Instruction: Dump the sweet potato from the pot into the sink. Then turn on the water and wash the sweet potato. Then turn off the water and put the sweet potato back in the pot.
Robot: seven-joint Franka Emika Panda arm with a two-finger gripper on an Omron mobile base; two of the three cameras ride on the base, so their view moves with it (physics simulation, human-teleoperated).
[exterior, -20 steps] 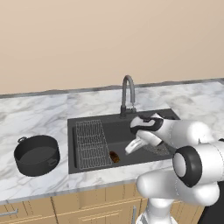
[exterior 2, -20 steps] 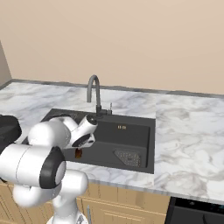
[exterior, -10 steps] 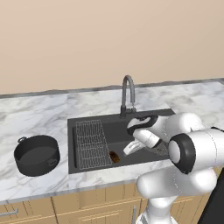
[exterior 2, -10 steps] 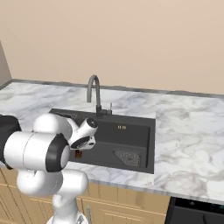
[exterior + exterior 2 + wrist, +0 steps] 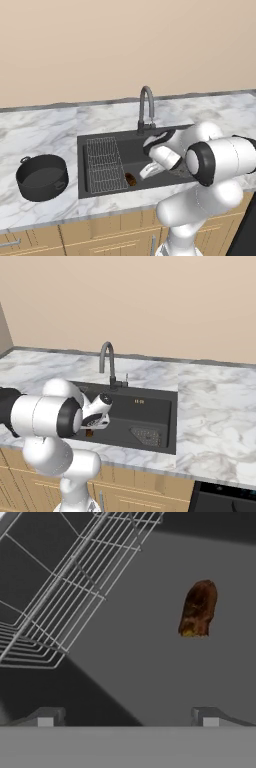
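Observation:
The sweet potato (image 5: pixel 130 179) (image 5: pixel 89 432) lies on the floor of the sink (image 5: pixel 131 149), near its front wall and just right of the wire rack (image 5: pixel 104 162). My gripper (image 5: pixel 141 175) hangs inside the basin, close above and to the right of the sweet potato. In the hand view the gripper (image 5: pixel 127 719) is open, its two fingertips wide apart with nothing between them. There the sweet potato (image 5: pixel 198 608) sits ahead and to the right. The dark pot (image 5: pixel 42 176) stands on the counter left of the sink.
The gooseneck faucet (image 5: pixel 145 107) (image 5: pixel 107 361) rises behind the basin, with no water running from it. A drain strainer (image 5: pixel 146 435) sits in the right part of the sink floor. Marble counter (image 5: pixel 215 411) spreads to the right.
My hand has dropped lower into the basin and moved left, closer to the sweet potato. The elbow has swung forward. Sweet potato and pot have not moved.

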